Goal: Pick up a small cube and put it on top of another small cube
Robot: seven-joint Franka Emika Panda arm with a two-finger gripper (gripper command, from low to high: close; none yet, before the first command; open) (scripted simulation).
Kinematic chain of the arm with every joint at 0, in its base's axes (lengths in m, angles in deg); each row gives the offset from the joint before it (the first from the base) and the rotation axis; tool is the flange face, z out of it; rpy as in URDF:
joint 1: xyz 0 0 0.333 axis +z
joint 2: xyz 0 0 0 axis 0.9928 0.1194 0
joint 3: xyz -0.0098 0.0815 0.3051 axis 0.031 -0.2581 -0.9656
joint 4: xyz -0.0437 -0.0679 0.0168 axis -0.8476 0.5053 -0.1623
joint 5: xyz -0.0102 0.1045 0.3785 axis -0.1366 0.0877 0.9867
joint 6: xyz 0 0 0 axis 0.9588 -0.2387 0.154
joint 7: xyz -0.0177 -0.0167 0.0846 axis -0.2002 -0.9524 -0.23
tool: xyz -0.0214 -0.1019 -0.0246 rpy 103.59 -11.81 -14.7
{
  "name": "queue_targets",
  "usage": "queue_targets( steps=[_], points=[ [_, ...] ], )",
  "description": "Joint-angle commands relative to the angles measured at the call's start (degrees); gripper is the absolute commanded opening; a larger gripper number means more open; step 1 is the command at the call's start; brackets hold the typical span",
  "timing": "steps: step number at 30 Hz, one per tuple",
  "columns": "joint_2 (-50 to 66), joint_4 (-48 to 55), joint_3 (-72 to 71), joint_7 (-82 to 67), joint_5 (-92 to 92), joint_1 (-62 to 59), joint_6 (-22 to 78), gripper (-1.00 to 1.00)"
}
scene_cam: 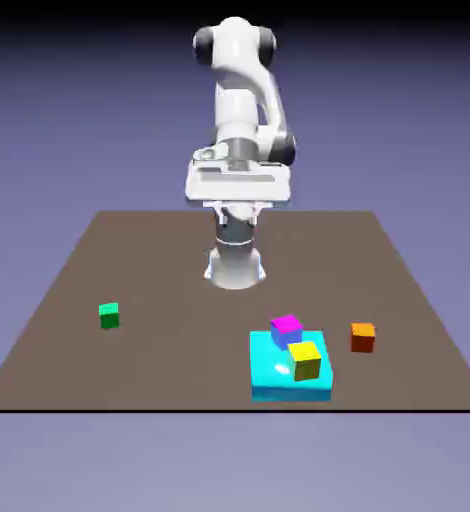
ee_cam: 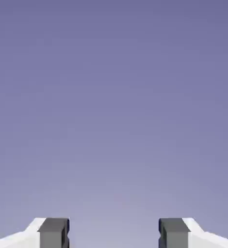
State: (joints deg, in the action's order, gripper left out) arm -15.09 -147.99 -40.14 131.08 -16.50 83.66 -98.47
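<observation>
The gripper [scene_cam: 237, 212] hangs wide open and holds nothing, above the brown table [scene_cam: 169, 300], where the orange cube [scene_cam: 362, 338] sits right of the cyan block [scene_cam: 272, 378].

The cyan block [scene_cam: 269, 372] looks glossy and smooth, like plastic, while the brown tabletop [scene_cam: 159, 300] appears matt.

Glossy white arm [scene_cam: 237, 100] — rounded segments, dark-grey joint caps

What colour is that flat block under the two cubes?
Bright cyan, best seen in the exterior view.
</observation>
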Motion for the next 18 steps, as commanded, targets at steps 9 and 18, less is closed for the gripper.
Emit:
queue_targets(
  steps=[9, 18],
  points=[
    [18.7, 10.8, -11.3, 12.4, 0.9, -1.3, 14.8, 0.00],
    [37.4, 21.6, -22.6, 24.8, 1.7, -2.6, 29.6, 0.00]
  ],
)
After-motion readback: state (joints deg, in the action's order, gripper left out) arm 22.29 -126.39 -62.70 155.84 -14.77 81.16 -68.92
